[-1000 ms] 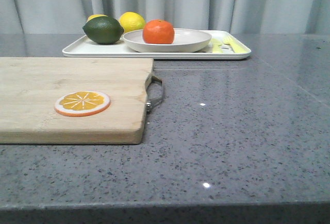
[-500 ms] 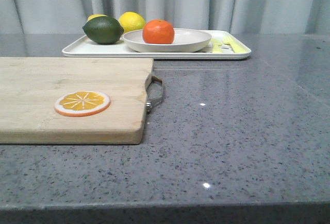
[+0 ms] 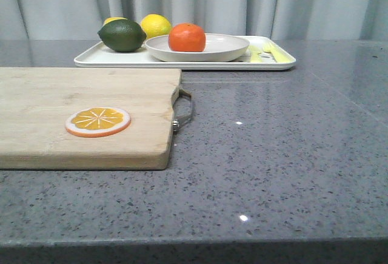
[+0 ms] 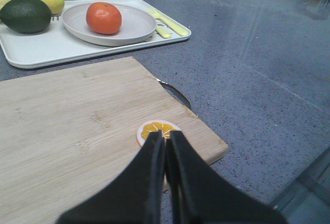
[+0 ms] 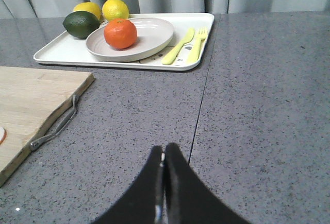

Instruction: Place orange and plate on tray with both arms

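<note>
glossy orange (image 3: 187, 37) in beige plate (image 3: 227, 48), plate on white tray (image 3: 109, 59).

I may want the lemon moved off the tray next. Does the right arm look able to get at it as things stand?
Probably not easily: the lemon sits at the tray's far corner, behind the orange on the plate and beside the lime. The right gripper would likely approach from above.

Glossy speckled stone table (image 3: 291, 155), matt wooden board (image 3: 73, 94)
</note>
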Robot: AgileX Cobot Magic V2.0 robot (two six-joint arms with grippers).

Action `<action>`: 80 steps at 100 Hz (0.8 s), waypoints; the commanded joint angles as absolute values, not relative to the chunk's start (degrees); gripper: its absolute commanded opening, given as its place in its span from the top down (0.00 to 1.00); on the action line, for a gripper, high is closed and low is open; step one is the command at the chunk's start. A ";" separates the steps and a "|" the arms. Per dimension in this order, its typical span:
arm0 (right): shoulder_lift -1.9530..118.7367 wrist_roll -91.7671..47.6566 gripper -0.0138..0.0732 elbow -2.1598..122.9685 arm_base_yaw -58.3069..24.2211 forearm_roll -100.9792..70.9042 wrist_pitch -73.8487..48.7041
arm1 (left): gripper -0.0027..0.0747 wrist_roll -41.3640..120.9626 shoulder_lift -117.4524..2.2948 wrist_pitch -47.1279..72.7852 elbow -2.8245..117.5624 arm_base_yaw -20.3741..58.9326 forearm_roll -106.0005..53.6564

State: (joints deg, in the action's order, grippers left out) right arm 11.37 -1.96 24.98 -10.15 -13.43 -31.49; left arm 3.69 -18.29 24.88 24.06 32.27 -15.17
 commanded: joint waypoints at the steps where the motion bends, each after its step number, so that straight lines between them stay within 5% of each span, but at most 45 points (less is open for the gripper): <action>1: 11.89 -2.56 0.92 26.30 -10.15 -13.17 -26.97 | 0.99 3.45 -18.70 16.92 24.10 31.85 -14.59; 24: 11.89 -2.56 0.92 26.30 -10.15 -13.17 -26.97 | 0.99 3.45 -16.81 0.94 16.76 25.48 -10.77; 80: 11.89 -2.56 0.92 26.30 -10.15 -13.17 -26.97 | 0.99 3.45 -2.07 0.00 2.92 4.56 -5.29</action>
State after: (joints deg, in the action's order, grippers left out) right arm 11.37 -1.96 24.98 -10.15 -13.43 -31.49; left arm 3.69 -3.16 4.81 2.68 6.51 -5.68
